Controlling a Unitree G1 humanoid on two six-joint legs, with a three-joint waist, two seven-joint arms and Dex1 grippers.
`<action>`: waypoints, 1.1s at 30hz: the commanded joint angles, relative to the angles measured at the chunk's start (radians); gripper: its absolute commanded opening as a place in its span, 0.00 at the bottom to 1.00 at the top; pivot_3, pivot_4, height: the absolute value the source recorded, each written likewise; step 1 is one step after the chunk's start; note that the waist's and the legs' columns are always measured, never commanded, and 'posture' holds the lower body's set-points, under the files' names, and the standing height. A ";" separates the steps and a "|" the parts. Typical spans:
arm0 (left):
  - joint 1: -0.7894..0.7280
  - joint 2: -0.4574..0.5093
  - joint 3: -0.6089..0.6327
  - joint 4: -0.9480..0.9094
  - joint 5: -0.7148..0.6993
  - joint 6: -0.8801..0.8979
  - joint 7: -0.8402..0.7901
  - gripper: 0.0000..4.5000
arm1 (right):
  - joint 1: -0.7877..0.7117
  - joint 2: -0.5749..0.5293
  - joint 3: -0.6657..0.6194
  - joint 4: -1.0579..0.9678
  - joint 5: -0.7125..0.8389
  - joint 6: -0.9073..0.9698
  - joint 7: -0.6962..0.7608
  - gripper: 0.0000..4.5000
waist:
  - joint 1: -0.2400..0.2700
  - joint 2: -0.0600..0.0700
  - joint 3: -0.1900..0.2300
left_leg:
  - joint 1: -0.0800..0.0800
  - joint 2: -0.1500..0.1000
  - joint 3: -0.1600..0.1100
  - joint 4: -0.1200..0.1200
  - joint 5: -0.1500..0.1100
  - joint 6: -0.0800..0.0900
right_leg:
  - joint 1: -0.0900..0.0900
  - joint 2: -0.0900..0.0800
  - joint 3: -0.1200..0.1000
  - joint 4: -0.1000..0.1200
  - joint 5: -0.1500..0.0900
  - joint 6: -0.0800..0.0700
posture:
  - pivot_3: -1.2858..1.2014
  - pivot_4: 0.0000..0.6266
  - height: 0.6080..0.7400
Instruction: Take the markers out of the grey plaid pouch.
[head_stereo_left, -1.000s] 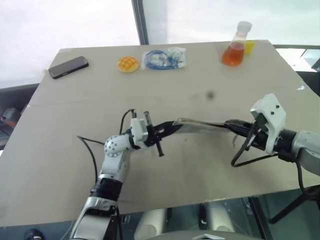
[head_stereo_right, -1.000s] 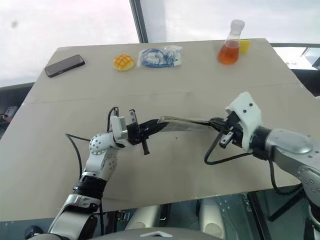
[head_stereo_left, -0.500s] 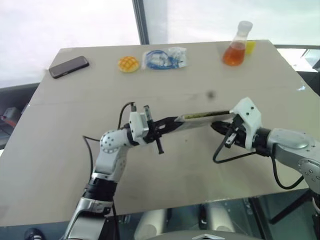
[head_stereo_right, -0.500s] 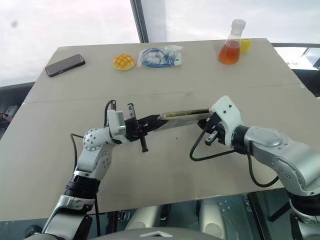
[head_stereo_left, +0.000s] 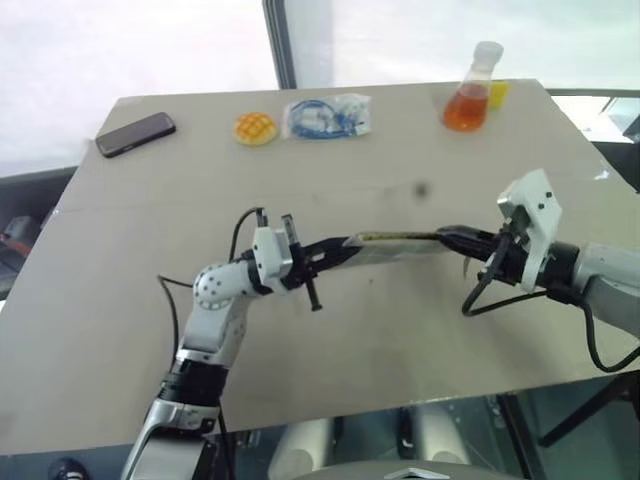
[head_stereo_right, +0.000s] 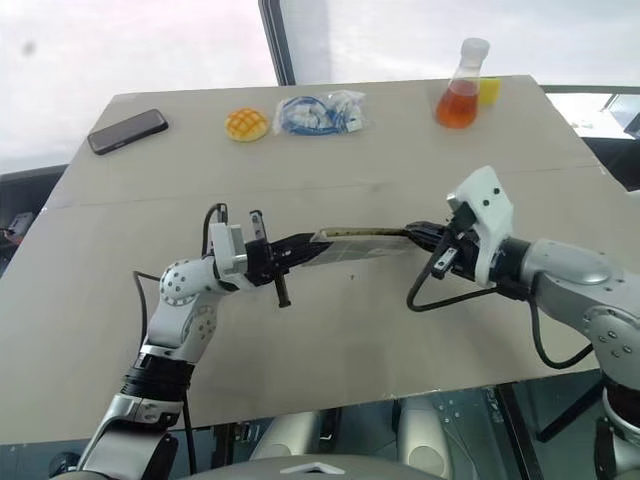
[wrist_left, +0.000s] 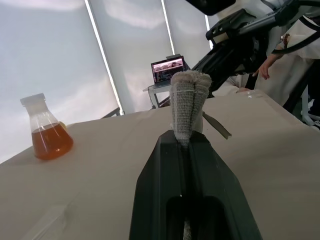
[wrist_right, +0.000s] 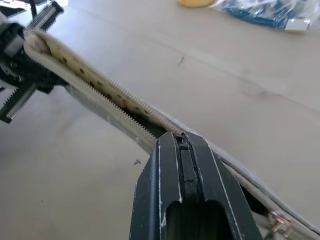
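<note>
The grey plaid pouch (head_stereo_left: 395, 243) hangs stretched above the table's middle between my two grippers. My left gripper (head_stereo_left: 347, 246) is shut on its left end, a bunched grey fabric tip (wrist_left: 187, 100) sticking out past the fingers. My right gripper (head_stereo_left: 447, 235) is shut on the pouch's top edge at the zipper (wrist_right: 181, 142). In the right wrist view the zipper teeth are parted along the pouch (wrist_right: 90, 95), and yellowish patterned lining shows. The markers are hidden from view.
Along the table's far edge lie a black phone (head_stereo_left: 135, 134), a yellow bun (head_stereo_left: 256, 128), a blue cable bundle in clear plastic (head_stereo_left: 328, 117) and a flask of orange liquid (head_stereo_left: 468, 100). A person's hand (wrist_left: 267, 64) and a laptop (wrist_left: 167, 66) are beyond the table.
Half a second ago my right gripper stood closer to the left one; it has drawn back to the right along the pouch. The left gripper keeps its hold.
</note>
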 joint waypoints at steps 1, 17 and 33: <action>0.000 0.001 0.015 -0.059 -0.009 -0.003 0.010 0.00 | -0.036 0.009 0.126 0.021 -0.099 -0.044 0.025 0.00 | 0.000 0.000 0.000 | 0.000 0.000 0.000 0.000 0.000 0.000 | 0.000 0.000 0.000 0.000 0.000 0.000 | 0.52 0.24 1.00; 0.101 0.037 0.097 -0.135 -0.207 0.299 0.018 0.00 | -0.166 -0.125 0.528 0.034 -0.634 -0.315 0.214 0.48 | -0.003 0.001 0.001 | 0.001 0.001 0.000 0.000 0.000 -0.001 | 0.000 0.001 0.000 -0.001 0.000 0.000 | 0.52 0.24 1.00; 0.100 0.002 0.089 -0.116 -0.169 0.277 -0.069 0.00 | -0.253 0.242 0.679 0.375 -0.995 -0.541 0.184 0.57 | -0.002 0.001 0.001 | 0.001 0.000 -0.001 -0.002 0.000 -0.001 | -0.001 0.002 0.001 -0.001 0.004 0.000 | 0.52 0.24 1.00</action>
